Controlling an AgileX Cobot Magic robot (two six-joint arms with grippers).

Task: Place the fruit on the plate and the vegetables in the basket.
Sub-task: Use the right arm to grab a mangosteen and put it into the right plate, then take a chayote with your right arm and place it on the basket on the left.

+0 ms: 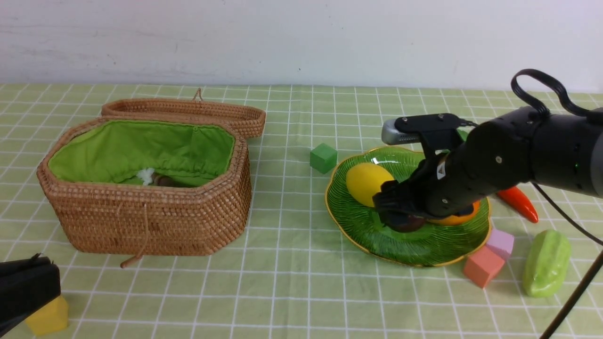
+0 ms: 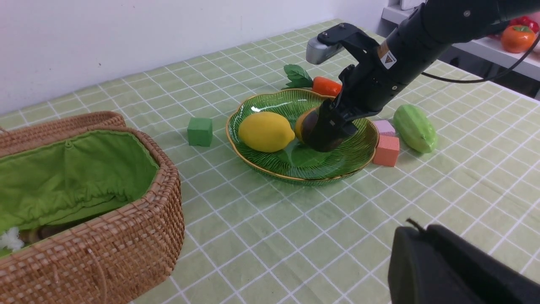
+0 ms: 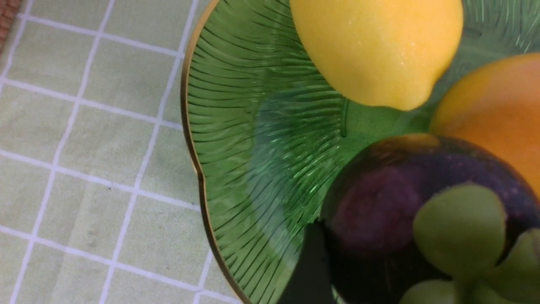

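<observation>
A counter (image 1: 292, 292) covered in a pale green checked cloth. At the left stands a large brown woven wicker basket (image 1: 141, 221) with a bright green cloth lining, open, and its matching woven lid (image 1: 188, 110) lies just behind it. Something dark lies deep in the basket, too hidden to identify. Right of centre sits a wide, shallow green glass plate (image 1: 424, 245) with ribbed lines and a thin gold rim. On it rest a round yellow lemon (image 1: 367, 182) on the left and an orange-yellow mango (image 1: 459, 217) on the right. The right end effector (image 1: 398, 209), black, reaches in from the right and grips a dark purple mangosteen (image 1: 407, 222) with a green top, low over the plate's middle, close beside both other fruits. An orange-red carrot (image 1: 520, 203) lies on the cloth just right of the plate, and a pale green ridged vegetable (image 1: 546, 263) lies nearer, further right. A green cube (image 1: 323, 158) sits left of the plate; a pink cube (image 1: 500, 242) and a salmon cube (image 1: 483, 266) touch its near right edge. The left end effector (image 1: 28, 287), closed and empty, hangs at the near left over a yellow block (image 1: 47, 318).
</observation>
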